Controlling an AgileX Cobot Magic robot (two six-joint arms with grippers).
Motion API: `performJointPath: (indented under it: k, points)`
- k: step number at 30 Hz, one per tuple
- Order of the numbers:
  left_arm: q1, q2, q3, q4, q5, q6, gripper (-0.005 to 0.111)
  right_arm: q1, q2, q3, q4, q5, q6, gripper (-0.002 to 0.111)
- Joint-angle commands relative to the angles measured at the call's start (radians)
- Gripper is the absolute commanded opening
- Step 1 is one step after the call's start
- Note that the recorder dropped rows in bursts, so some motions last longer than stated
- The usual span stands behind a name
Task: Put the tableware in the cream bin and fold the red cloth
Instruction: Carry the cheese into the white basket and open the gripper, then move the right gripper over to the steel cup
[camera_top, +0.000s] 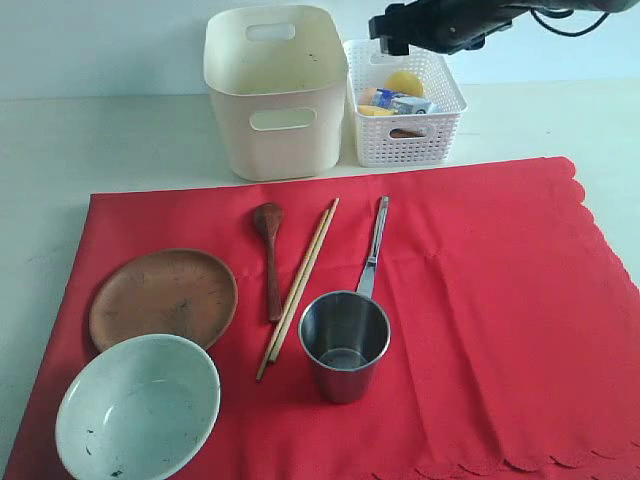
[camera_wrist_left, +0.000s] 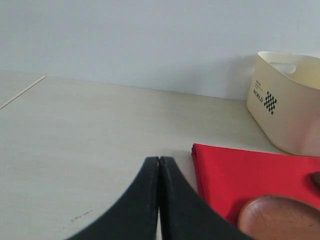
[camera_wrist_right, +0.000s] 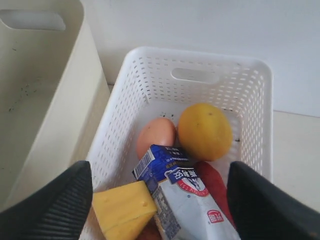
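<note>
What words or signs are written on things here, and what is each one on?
"WORLD": on the side of the cream bin, next to a black-and-white checker square. The tiny print above it is too small to read.
Milk carton: a barcode, white characters on blue and a red badge, all too blurred to read.
No other writing shows.

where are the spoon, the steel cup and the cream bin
dark wooden spoon (camera_top: 272, 270), exterior view, mid handle
steel cup (camera_top: 345, 345), exterior view, its inside
cream bin (camera_top: 280, 155), exterior view, front wall
</note>
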Motion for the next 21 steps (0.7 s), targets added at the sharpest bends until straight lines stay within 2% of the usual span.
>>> performJointPath:
  k: [1,5,11,18,21]
  points:
    - [0.000,-0.005,-0.003,-0.006,-0.012,0.000,0.002,-0.003,-0.077,-0.007,-0.022,0.073,0.002,0.072]
    - [0.000,-0.005,-0.003,-0.006,-0.012,0.000,0.002,-0.003,-0.136,-0.007,-0.025,0.129,0.002,0.066]
    - [0.000,-0.005,-0.003,-0.006,-0.012,0.000,0.002,-0.003,-0.217,-0.007,-0.046,0.256,-0.045,0.037]
    - [0.000,-0.005,-0.003,-0.006,-0.012,0.000,0.002,0.008,-0.271,-0.001,0.048,0.417,-0.133,0.003]
    - [0.000,-0.005,-0.003,-0.006,-0.012,0.000,0.002,0.044,-0.293,0.031,0.049,0.434,-0.133,0.000]
